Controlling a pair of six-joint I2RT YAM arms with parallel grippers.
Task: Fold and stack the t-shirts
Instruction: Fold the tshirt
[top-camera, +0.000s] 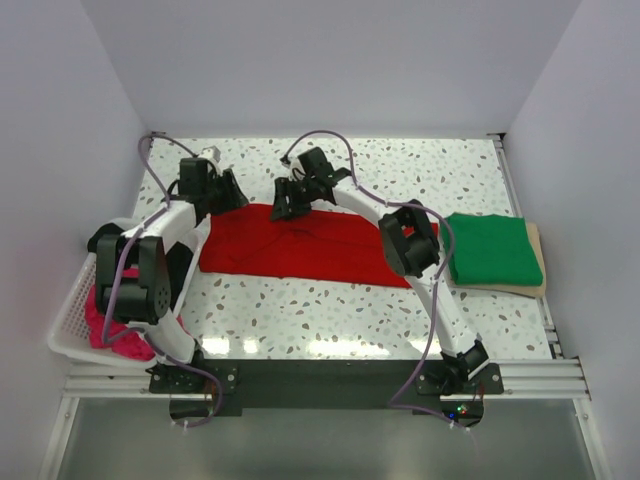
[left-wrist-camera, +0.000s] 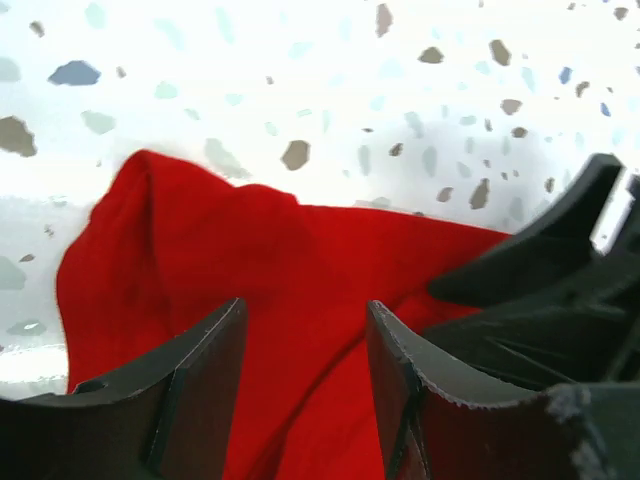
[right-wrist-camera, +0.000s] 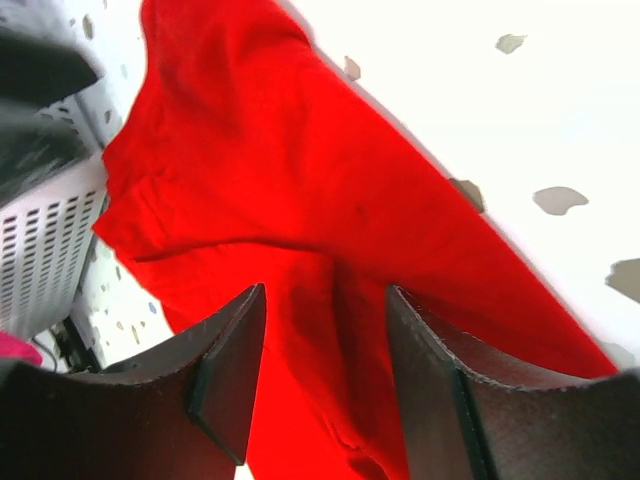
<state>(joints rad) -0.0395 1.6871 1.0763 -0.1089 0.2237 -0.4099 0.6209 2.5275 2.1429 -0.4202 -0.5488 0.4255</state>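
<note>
The red t-shirt (top-camera: 300, 250) lies partly folded as a wide band across the middle of the table. My left gripper (top-camera: 232, 196) is open over its far left corner, with red cloth (left-wrist-camera: 290, 270) below the jaws (left-wrist-camera: 305, 330). My right gripper (top-camera: 290, 206) is open over the far edge near the middle, with red cloth (right-wrist-camera: 300, 200) between its jaws (right-wrist-camera: 325, 320). The green t-shirt (top-camera: 490, 250) lies folded at the right. The magenta pink t-shirt (top-camera: 108, 328) is bunched in the basket. The black t-shirt is in the basket, partly hidden by my left arm.
The white slotted basket (top-camera: 72, 310) stands at the table's left edge, beside the left arm; it also shows in the right wrist view (right-wrist-camera: 40, 250). A tan board (top-camera: 538, 270) lies under the green shirt. White walls close in the back and sides.
</note>
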